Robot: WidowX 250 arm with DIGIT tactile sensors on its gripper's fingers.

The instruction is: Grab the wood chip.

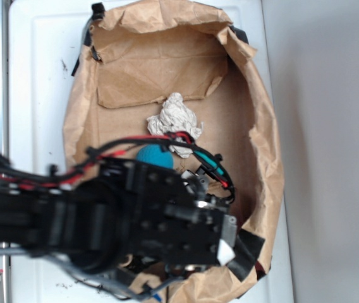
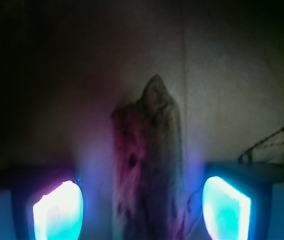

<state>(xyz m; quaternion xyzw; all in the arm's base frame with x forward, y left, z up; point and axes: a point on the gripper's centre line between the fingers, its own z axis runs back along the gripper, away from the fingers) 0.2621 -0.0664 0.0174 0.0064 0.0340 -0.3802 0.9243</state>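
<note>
The wood chip point(image 2: 149, 165) fills the middle of the wrist view: a dark, streaky, jagged sliver lying lengthwise on the brown paper floor, its pointed end away from me. My gripper point(image 2: 142, 212) is open and straddles it. One glowing pad point(image 2: 58, 212) stands to the chip's left and the other pad point(image 2: 226, 210) to its right, with a gap on each side. In the exterior view my black arm point(image 1: 135, 221) reaches into the lower part of the brown paper bag point(image 1: 268, 145) and hides the chip.
A crumpled off-white paper wad point(image 1: 174, 120) lies mid-bag, and a blue ball point(image 1: 155, 156) shows just above my arm. A tan cardboard flap point(image 1: 148, 79) covers the bag's upper part. The bag's raised walls hem in my arm. It rests on a white surface point(image 1: 43, 76).
</note>
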